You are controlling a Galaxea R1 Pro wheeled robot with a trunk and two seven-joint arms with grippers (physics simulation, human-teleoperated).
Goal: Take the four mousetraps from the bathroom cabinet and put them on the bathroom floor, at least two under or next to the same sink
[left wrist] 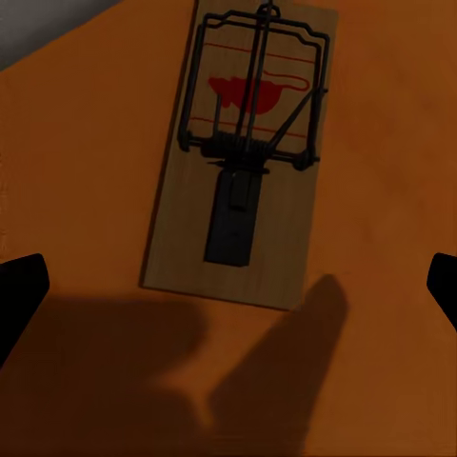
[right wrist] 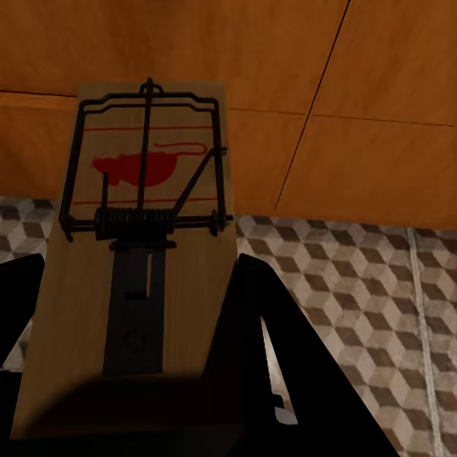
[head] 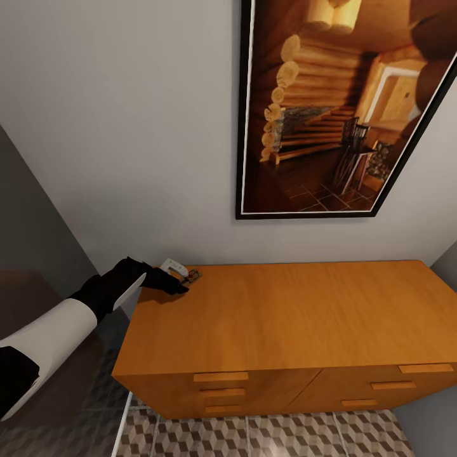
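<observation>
A mousetrap (head: 190, 276) lies flat at the far left corner of the cabinet (head: 285, 317) top. In the left wrist view this mousetrap (left wrist: 243, 162) shows its wooden board, dark wire and red spot. My left gripper (left wrist: 228, 290) hovers just above it, open, with one fingertip at each side of the picture. In the head view the left gripper (head: 176, 282) sits right beside the trap. My right gripper (right wrist: 133, 286) is shut on another mousetrap (right wrist: 143, 276), held in front of the cabinet's drawer fronts (right wrist: 286, 76) above the cube-patterned bathroom floor (right wrist: 352, 276).
A large framed picture (head: 343, 108) of a log interior hangs on the grey wall above the cabinet. A dark brown surface (head: 25, 298) stands to the left of the cabinet. Patterned floor tiles (head: 254, 438) run along the cabinet's front.
</observation>
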